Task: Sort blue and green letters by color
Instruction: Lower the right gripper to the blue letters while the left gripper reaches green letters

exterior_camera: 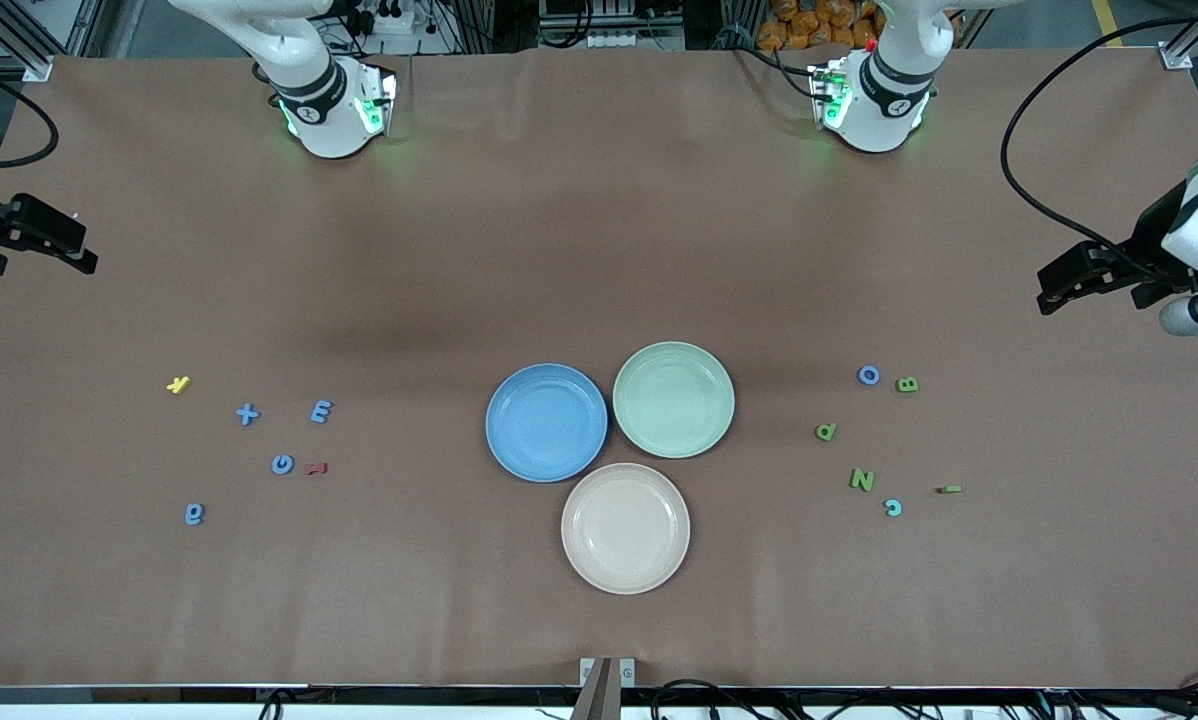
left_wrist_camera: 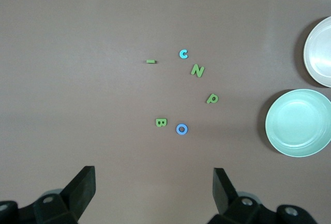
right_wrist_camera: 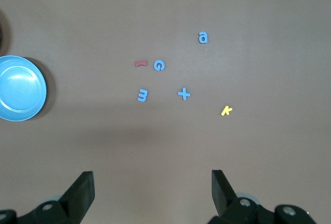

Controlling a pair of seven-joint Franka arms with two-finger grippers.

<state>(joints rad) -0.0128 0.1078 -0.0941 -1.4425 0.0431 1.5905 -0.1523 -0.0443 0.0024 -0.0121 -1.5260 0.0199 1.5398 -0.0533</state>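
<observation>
Starting layout, no piece yet sorted. Nearest the front camera sits a beige plate [exterior_camera: 625, 528]; farther from it, side by side and almost touching, lie a blue plate [exterior_camera: 546, 422] and a green plate [exterior_camera: 673, 399], all three bare.

Toward the right arm's end lie four blue pieces, from near to far: "a" [exterior_camera: 194, 514], "G" [exterior_camera: 282, 464], "+" [exterior_camera: 247, 414] and "E" [exterior_camera: 321, 411]. A dark red letter [exterior_camera: 316, 468] lies just beside the G; a yellow letter [exterior_camera: 178, 384] is farthest of that group.

Toward the left arm's end, near to far: a light blue "C" [exterior_camera: 893, 507], a thin green bar [exterior_camera: 949, 489], a green "N" [exterior_camera: 862, 479], a green "P" [exterior_camera: 826, 431], a green "B" [exterior_camera: 906, 384] and a blue "O" [exterior_camera: 868, 375], the last two just beside each other.

The right gripper [exterior_camera: 34, 235] and left gripper [exterior_camera: 1084, 275] hover at their own table ends, jaws spread wide, holding nothing.

Likely hazards: the red letter being caught along with the G, B and O being taken together, the flat bar slipping from the fingers, or the paler C being misjudged for colour.
</observation>
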